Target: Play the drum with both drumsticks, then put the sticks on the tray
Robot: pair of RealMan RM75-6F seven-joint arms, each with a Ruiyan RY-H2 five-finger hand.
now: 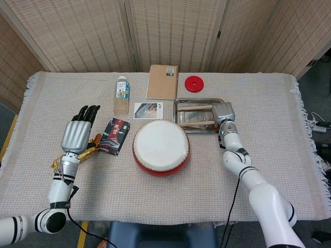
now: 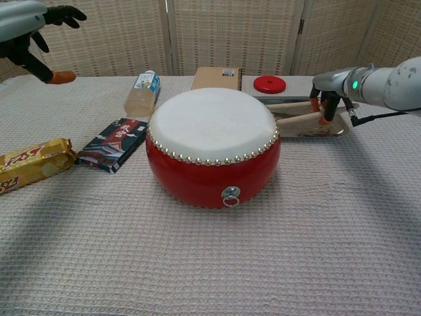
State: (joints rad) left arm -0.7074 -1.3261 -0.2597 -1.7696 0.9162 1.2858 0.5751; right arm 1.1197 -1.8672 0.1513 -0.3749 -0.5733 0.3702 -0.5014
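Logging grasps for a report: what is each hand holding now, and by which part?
Right hand is letting go of a drumstick near its right end, over the tray. Left hand holds nothing.

head view: you look steeply down from high over the whole desk [image 1: 258,103] | chest view: low, near, level, facing the screen wall | shared: drum [image 1: 161,146] [image 2: 212,146], tray [image 1: 178,120] [image 2: 337,128], both hands

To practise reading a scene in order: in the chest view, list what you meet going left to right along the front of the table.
Gold snack bar → dark packet → red drum → metal tray, where the right hand is letting go of a drumstick.
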